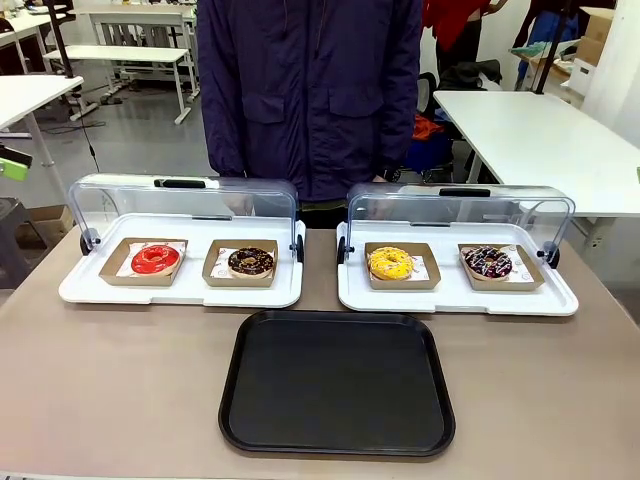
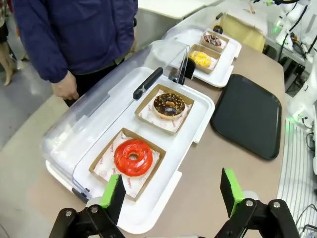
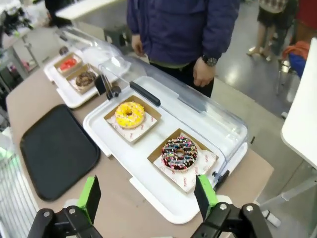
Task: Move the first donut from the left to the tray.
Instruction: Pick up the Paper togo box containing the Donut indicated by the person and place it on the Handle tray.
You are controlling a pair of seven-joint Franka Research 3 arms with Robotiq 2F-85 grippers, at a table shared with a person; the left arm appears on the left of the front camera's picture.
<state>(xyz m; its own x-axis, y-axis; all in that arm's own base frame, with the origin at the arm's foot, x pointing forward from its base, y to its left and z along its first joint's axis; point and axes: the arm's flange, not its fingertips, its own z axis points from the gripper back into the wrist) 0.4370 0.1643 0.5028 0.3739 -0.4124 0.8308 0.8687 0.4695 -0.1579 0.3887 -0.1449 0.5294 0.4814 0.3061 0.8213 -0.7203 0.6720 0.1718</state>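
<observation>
The first donut from the left (image 1: 155, 259) is a glossy red ring on white paper in a small brown cardboard tray, at the left end of the left white display tray (image 1: 80, 290). In the left wrist view the red donut (image 2: 132, 157) lies just beyond my open left gripper (image 2: 173, 193), whose green-padded fingers (image 2: 113, 191) hold nothing. The black tray (image 1: 337, 383) lies bare at the table's near middle, and shows as the black tray (image 2: 247, 115) and the black tray (image 3: 55, 148) in the wrist views. My right gripper (image 3: 148, 196) hangs open off to the right of the right display tray.
A chocolate donut (image 1: 251, 262) sits beside the red one. The right display tray (image 1: 560, 300) holds a yellow donut (image 1: 390, 263) and a sprinkled dark donut (image 1: 488, 262). Both clear lids (image 1: 185, 200) stand raised at the back. A person in a dark jacket (image 1: 310, 90) stands at the far side.
</observation>
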